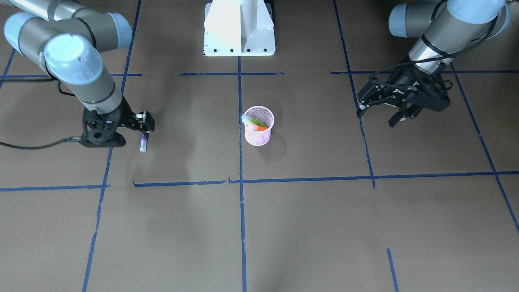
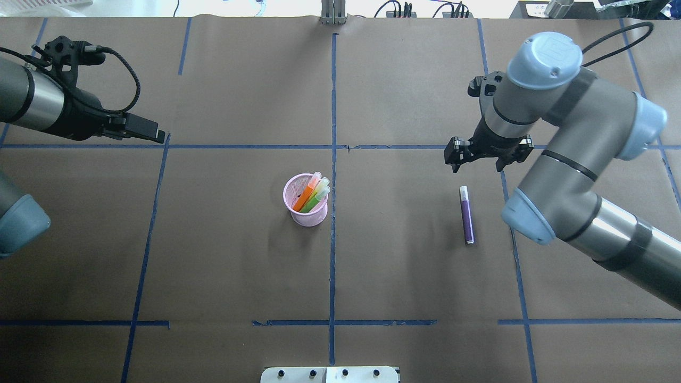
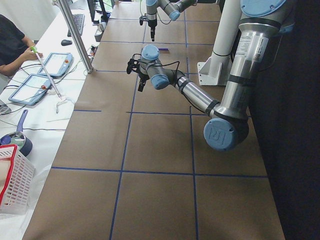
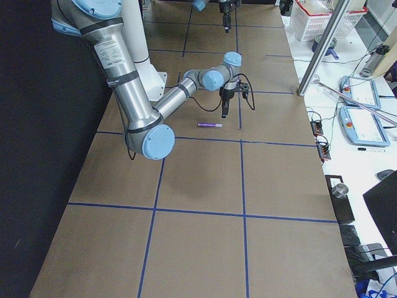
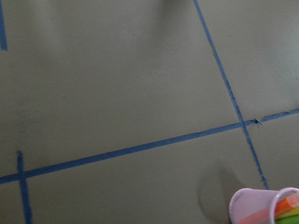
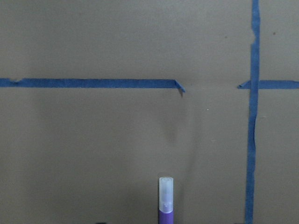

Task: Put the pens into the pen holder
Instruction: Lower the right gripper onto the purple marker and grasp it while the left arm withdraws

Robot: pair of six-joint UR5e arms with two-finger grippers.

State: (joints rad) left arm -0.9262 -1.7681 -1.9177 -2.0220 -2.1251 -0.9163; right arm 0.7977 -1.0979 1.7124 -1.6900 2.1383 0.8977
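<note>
**Three pens in, one to go: the right gripper (image 2: 478,164) hangs by the purple pen (image 2: 466,215).**
The right arm is the one to watch. Its jaws look wide and empty, poised above the table just past the pen's pale cap end. The pen lies flat, well to the right of the holder (image 2: 306,215). The left gripper (image 1: 376,119) hangs far off on the left side, fingers spread, holding nothing. The holder stands mid-table with the orange pen, yellow pen and green pen (image 2: 315,201) leaning inside. My advice: centre over the purple barrel, jaws across it, and drop straight. Pinch firmly, then tip it upright above the rim so the holder isn't knocked.
</note>
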